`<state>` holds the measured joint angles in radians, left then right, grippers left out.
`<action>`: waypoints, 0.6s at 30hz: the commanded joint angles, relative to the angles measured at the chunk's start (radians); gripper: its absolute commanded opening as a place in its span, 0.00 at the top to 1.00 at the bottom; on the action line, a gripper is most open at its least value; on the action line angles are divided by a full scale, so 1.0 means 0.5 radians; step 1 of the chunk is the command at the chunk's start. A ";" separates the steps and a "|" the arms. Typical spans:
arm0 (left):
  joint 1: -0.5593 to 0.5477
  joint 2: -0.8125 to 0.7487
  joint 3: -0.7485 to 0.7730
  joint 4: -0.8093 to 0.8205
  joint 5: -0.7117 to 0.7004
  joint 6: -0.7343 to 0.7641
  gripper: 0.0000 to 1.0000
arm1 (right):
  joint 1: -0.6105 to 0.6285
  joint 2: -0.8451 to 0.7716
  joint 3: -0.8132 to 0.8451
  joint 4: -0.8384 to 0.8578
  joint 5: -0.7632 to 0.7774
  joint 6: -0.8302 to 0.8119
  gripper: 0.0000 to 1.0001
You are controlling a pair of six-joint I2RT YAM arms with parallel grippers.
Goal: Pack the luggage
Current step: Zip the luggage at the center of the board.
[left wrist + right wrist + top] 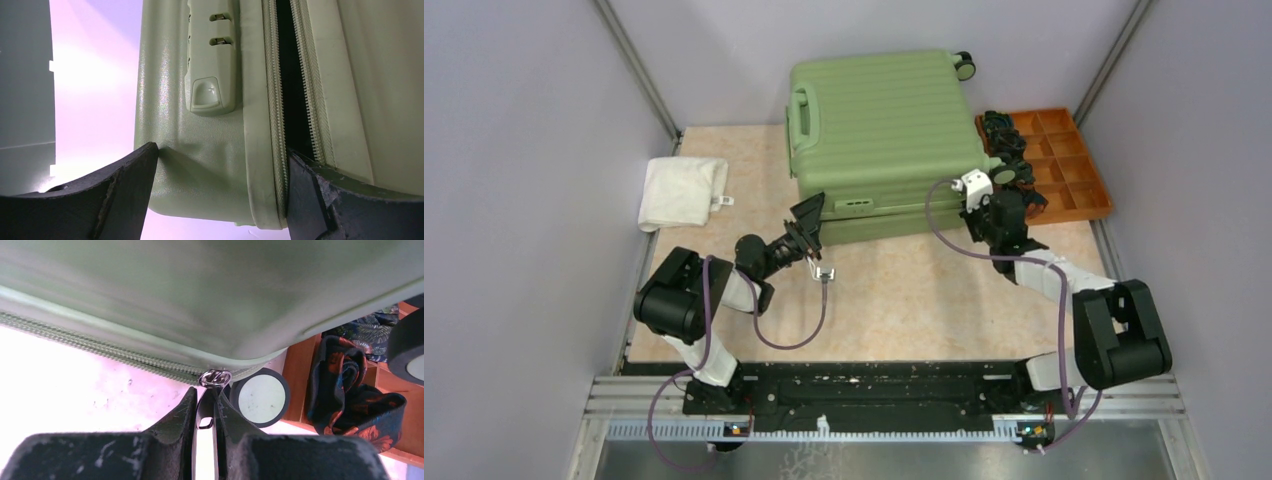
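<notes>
The light-green luggage lies flat on the table with its halves slightly apart. In the left wrist view an unzipped gap runs between the halves beside the lock. My left gripper is at the front left corner. Its jaws stand wide around one shell half: one fingertip presses the shell and the other sits in the gap. My right gripper is at the front right corner, shut on the metal zipper pull below the zipper.
An orange compartment tray with dark patterned cloth stands right of the luggage, close to my right gripper. A folded white towel lies at the left wall. A luggage wheel is beside the right fingers.
</notes>
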<state>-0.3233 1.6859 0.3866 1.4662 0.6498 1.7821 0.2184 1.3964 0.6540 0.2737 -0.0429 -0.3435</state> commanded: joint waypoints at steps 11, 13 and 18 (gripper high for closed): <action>-0.091 -0.176 0.107 0.471 0.008 -0.033 0.17 | 0.401 -0.415 -0.216 0.505 0.092 0.147 1.00; -0.105 -0.190 0.099 0.449 0.023 -0.021 0.19 | 0.477 -0.387 -0.211 0.506 0.056 0.148 1.00; -0.138 -0.200 0.077 0.420 0.056 0.031 0.24 | 0.705 -0.257 -0.174 0.548 0.115 0.133 1.00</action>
<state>-0.3420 1.6440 0.3870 1.4502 0.6060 1.7859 0.4236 1.2587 0.5346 0.3878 0.1730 -0.3031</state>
